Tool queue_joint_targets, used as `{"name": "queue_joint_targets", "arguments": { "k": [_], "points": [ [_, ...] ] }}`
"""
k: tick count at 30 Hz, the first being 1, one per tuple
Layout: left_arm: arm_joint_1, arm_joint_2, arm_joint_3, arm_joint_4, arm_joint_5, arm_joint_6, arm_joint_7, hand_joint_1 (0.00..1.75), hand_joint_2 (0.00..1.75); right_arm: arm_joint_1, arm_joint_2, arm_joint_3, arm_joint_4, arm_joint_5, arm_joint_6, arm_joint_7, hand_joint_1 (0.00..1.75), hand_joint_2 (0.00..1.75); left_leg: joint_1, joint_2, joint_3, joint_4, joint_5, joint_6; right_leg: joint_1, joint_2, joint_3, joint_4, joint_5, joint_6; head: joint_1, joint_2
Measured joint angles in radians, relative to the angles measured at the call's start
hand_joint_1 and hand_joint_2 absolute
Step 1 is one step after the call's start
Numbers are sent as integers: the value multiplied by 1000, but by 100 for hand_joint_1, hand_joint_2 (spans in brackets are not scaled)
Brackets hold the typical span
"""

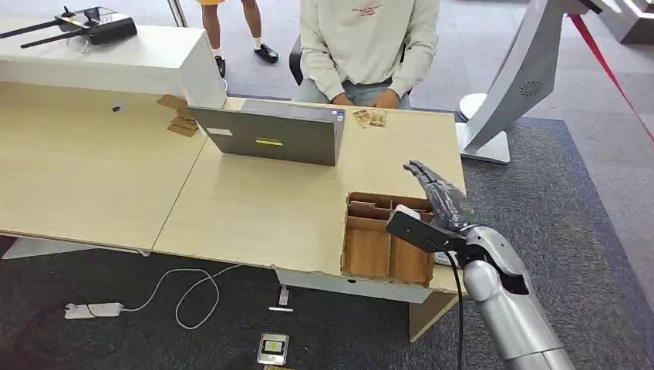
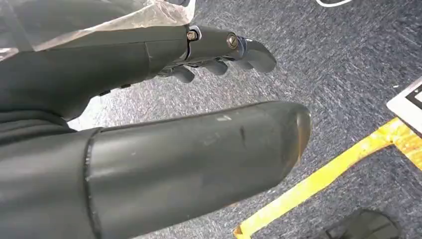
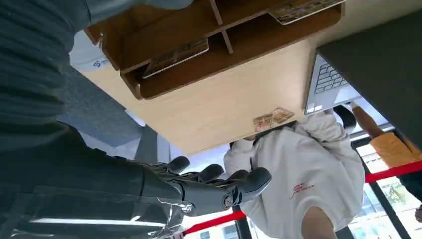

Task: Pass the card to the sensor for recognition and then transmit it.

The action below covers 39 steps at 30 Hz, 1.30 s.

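My right hand (image 1: 436,193) hovers over the far right part of a wooden compartment tray (image 1: 369,250) at the desk's near right corner, fingers stretched out and holding nothing. The right wrist view shows those fingers (image 3: 214,185) bare, with the tray (image 3: 209,69) beyond them and a patterned card (image 3: 176,54) lying in one compartment. A second card (image 3: 298,7) sits in another. Two or three loose cards (image 1: 370,117) lie on the desk in front of a seated person. A white device with a blue logo (image 3: 92,59) sits beside the tray. My left hand (image 2: 214,50) hangs over carpet, holding nothing.
An open grey laptop (image 1: 270,135) stands mid-desk, facing the person in a white sweatshirt (image 1: 366,42). The wooden desk (image 1: 254,208) joins a second one on the left. A white stand (image 1: 509,85) rises off the right edge. Cables and a power strip (image 1: 92,310) lie on the carpet.
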Motion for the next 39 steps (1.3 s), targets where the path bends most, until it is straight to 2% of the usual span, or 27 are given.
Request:
{"name": "queue_joint_targets", "arguments": {
  "k": [9,11,18,22,28,39],
  "points": [
    [0,0,0,0,0,2,0,0,0,1,8,8,2,17,-19,10,0,175,0,0,0,0,0,0,0,0,0,0,0,0,0,0],
    [0,-1,0,0,-5,5,0,0,0,1,18,21,19,40,-61,15,0,175,0,0,0,0,0,0,0,0,0,0,0,0,0,0],
    [1,-1,0,0,-8,6,0,0,0,5,20,26,42,98,-133,23,0,175,0,0,0,0,0,0,0,0,0,0,0,0,0,0],
    [0,-1,0,0,-11,6,-1,0,0,10,21,35,63,168,-205,13,0,175,0,0,0,0,0,0,0,0,0,0,0,0,0,0],
    [1,-2,0,0,-11,9,-2,0,0,12,23,45,112,195,-257,-1,0,175,0,0,0,0,0,0,0,0,0,0,0,0,0,0],
    [0,-2,0,0,-17,10,-2,0,0,12,21,53,169,199,-270,-2,0,175,0,0,0,0,0,0,0,0,0,0,0,0,0,0]
  ]
}}
